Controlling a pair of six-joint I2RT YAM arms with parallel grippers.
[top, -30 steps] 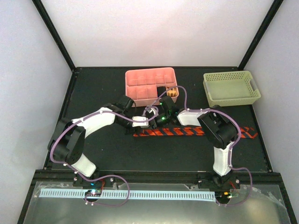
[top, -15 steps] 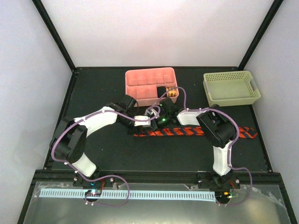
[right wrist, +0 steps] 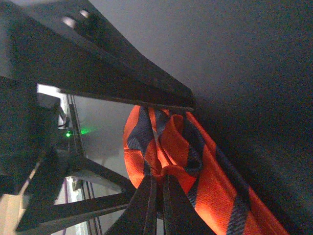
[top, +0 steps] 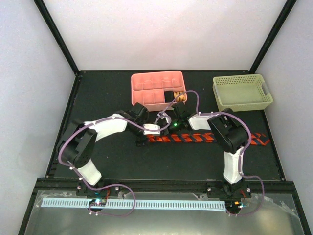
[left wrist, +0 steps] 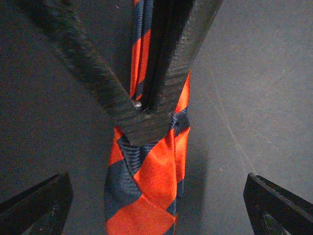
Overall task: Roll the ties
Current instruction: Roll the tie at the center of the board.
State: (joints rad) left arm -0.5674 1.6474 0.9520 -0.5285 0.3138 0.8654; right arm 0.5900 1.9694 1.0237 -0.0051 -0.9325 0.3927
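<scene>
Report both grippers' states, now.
Left gripper: open, fingers wide on either side of the tie, holding nothing.
Right gripper: closed, pinching the tie.

Orange-red tie with navy diagonal stripes.

No text, label, brand or number could be read in any view. The pale strip along the bench's near edge carried only small repeated marks — too fine to make out as characters.
</scene>
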